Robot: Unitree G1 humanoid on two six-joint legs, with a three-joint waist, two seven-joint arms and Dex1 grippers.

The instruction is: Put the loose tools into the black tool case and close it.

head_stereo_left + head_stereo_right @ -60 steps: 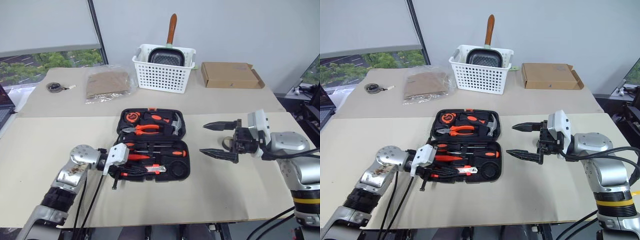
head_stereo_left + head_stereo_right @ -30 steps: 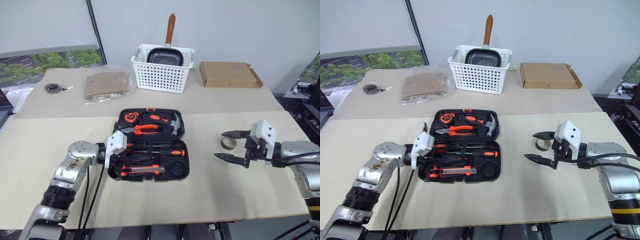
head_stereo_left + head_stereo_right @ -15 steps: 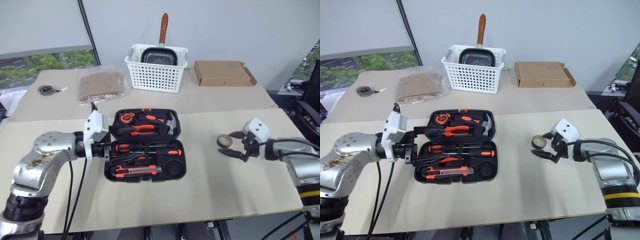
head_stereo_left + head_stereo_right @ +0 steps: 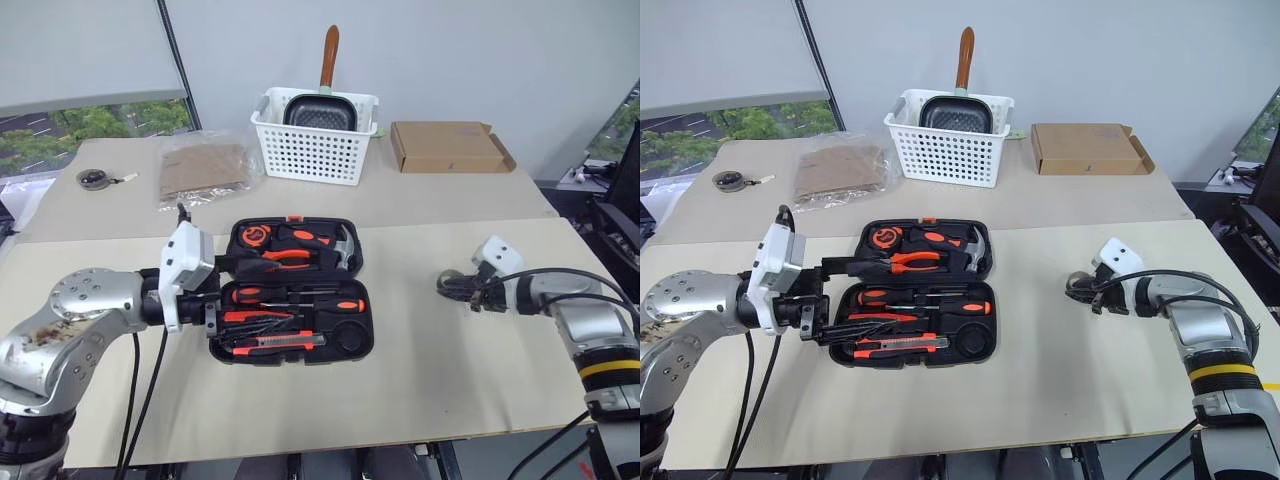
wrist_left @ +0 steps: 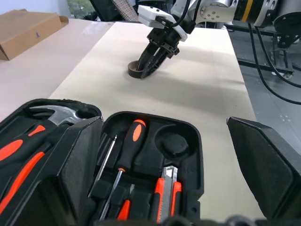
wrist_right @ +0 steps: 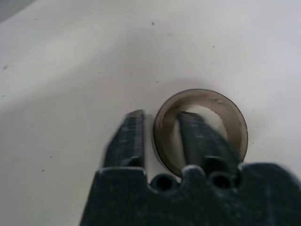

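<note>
Head views: a second ago the right gripper (image 4: 1087, 295) hung spread beside the small tape roll (image 4: 447, 281); it has since dropped onto the roll and its jaws are closing on the ring's wall. The left gripper (image 4: 835, 300) has risen over the left part of the black tool case (image 4: 292, 292), and its jaws, then closed, now stand released and hold nothing. The case lies open on the pale, matte bench (image 4: 420, 380), unmoved. It is a rounded moulded-plastic clamshell with an orange latch at its far edge. Orange-handled tools sit in both halves: pliers (image 4: 283, 254) in the far half, a long screwdriver (image 4: 330, 305) and a utility knife (image 4: 270, 343) in the near half. Behind stand a white slotted basket (image 4: 318, 135) and a flat cardboard box (image 4: 445, 147).

Left wrist view: two blunt black fingers (image 5: 77, 160) frame the case's glossy slots, with a round empty recess (image 5: 173, 143) beside the screwdriver. Well beyond, the right gripper stands over the dull brown ring.

Right wrist view: one finger (image 6: 128, 136) lies outside the thin-walled cardboard-coloured hoop, the other inside it, not yet pinching the wall.
</note>
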